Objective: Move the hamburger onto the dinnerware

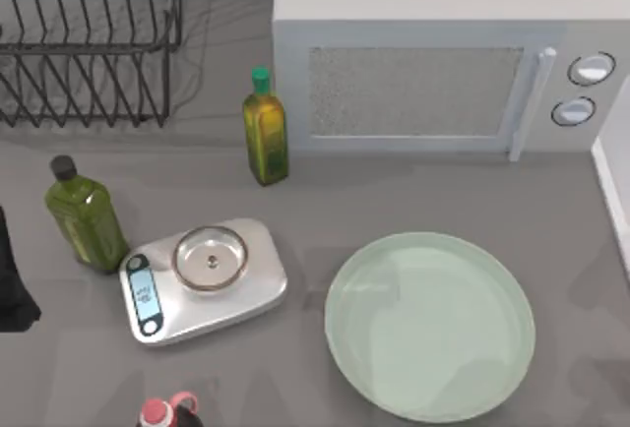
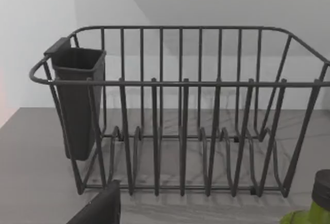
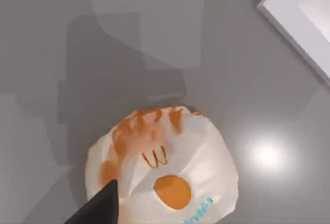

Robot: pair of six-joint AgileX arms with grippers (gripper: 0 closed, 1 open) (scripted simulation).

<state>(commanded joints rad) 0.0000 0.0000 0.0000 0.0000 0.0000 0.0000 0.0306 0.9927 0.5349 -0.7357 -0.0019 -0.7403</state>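
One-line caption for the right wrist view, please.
Right gripper finger above the wrapped hamburger lying on the grey table.

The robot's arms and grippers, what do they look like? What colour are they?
Not much of them can be seen. The left arm is a plain black shape at the table's left edge in the top view. In each wrist view a dark grey to black wedge-shaped finger pokes in: the left gripper's finger and the right gripper's finger. I see no cables or markings on them.
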